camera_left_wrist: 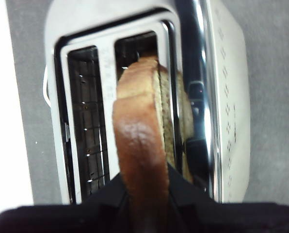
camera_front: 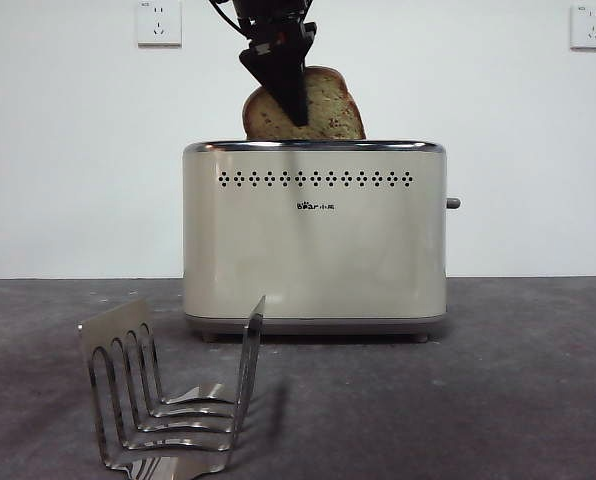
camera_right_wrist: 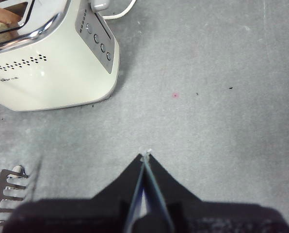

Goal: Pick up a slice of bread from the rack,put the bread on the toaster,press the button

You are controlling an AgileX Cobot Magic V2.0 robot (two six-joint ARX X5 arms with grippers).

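Note:
My left gripper (camera_front: 288,90) comes down from above and is opening on the slice of bread (camera_front: 328,110), letting go of its crust edge. The bread stands upright above the cream toaster (camera_front: 314,250), its lower part hidden behind the chrome rim. In the left wrist view the bread (camera_left_wrist: 139,141) dips into the slot nearer the holed face of the toaster (camera_left_wrist: 227,97); the other slot is empty. The button (camera_front: 453,203) sticks out of the toaster's right side. The steel rack (camera_front: 168,400) stands empty in front, at the left. My right gripper (camera_right_wrist: 145,158) is shut and empty above bare table.
Two white wall sockets (camera_front: 159,22) (camera_front: 591,26) sit on the back wall. In the right wrist view the toaster (camera_right_wrist: 47,73) shows a panel of round buttons (camera_right_wrist: 98,41) and a white cable (camera_right_wrist: 120,12); the rack's corner (camera_right_wrist: 6,194) shows too.

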